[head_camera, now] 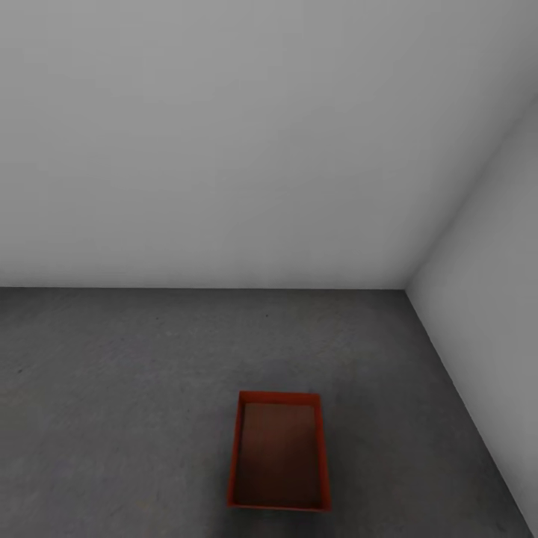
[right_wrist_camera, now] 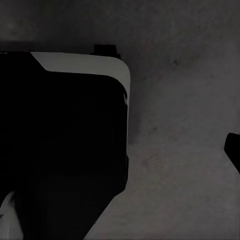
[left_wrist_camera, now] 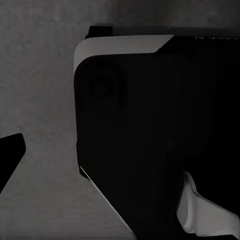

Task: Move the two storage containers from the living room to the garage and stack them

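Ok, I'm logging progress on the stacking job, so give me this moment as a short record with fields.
room: bare grey-white walls, a corner at the right
floor: dark grey speckled concrete
container in view: one orange-red open-top bin, upright on the floor, nothing in it
stack: none yet; nothing sits on that bin
held load: none seen in either wrist view
wrist views: dark robot body with white trim above concrete
end effectors: state cannot be told
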